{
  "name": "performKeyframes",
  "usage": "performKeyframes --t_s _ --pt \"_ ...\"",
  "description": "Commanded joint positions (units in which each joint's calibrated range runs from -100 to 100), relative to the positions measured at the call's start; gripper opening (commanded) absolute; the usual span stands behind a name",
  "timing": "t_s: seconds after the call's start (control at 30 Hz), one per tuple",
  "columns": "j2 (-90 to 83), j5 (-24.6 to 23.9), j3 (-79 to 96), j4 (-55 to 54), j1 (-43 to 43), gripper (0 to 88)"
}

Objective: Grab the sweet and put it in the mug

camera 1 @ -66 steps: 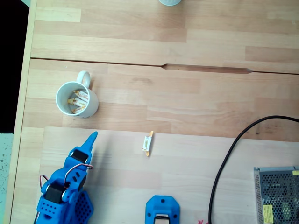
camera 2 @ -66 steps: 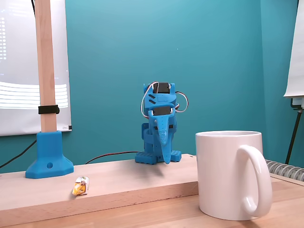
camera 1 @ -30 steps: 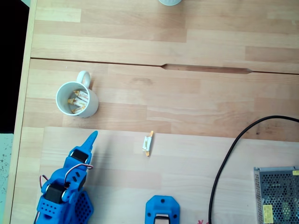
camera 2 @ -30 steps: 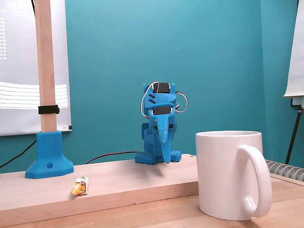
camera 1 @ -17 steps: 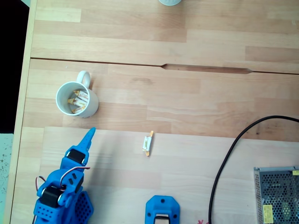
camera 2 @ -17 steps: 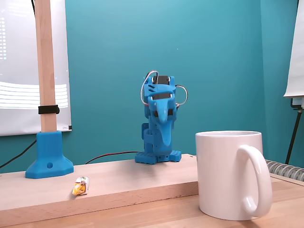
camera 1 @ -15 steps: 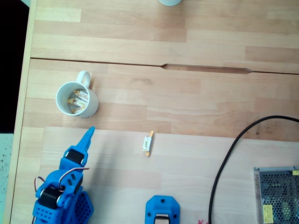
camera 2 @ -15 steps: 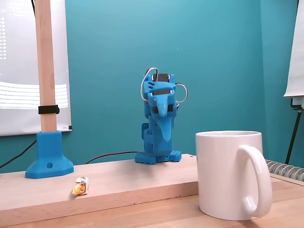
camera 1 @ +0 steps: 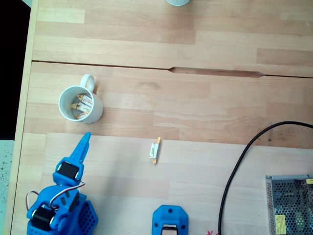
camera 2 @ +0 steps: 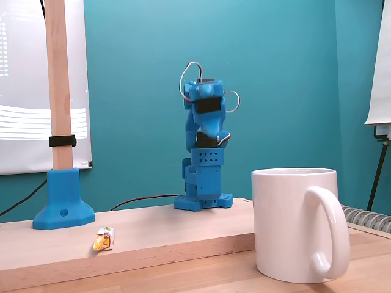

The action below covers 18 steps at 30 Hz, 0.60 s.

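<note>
**Inspector A:** Blue arm (camera 1: 58, 196) sits at seven o'clock in the top-down fixed view, its jaws (camera 1: 86, 136) pointing toward one o'clock and part open, holding nothing. In the side fixed view the arm (camera 2: 204, 152) stands tall, jaws foreshortened, so I cannot confirm their state there.

**Inspector B:** And the sweet?

**Inspector A:** Sweet (camera 1: 154, 150) lies flat on the raised wooden tabletop (camera 1: 205, 166), roughly at three o'clock from the jaw tip and well apart from it. In the side view the sweet (camera 2: 103, 238) rests just beside the front edge of the board. Mug (camera 1: 80, 103) stands upright at twelve o'clock from the jaws, near them, handle toward one o'clock, with several sweets already inside.

**Inspector B:** Why the arm's posture?

**Inspector A:** My judgement: it is unfolding from rest to gain height before swinging toward the sweet.

**Inspector B:** Changes from two seconds ago?

**Inspector A:** Arm has lifted and rotated slightly toward eleven o'clock; the tip moved from beside the board's edge closer to the mug. Sweet, mug and cable (camera 1: 234, 171) are unmoved.
</note>
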Motion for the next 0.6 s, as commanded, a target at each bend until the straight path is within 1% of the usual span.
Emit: performKeyframes --t_s 0.0,0.17,0.37,0.47,0.57 --pt "-0.4 0.0 -6.2 -0.8 0.6 28.7" --pt "-0.4 0.1 -11.3 -0.8 1.4 29.4" --pt "-0.2 0.1 -10.7 -0.8 11.9 29.4" --pt "-0.3 0.1 -9.1 -0.8 16.2 29.4" --pt "-0.4 0.1 -7.4 -0.7 18.7 29.4"
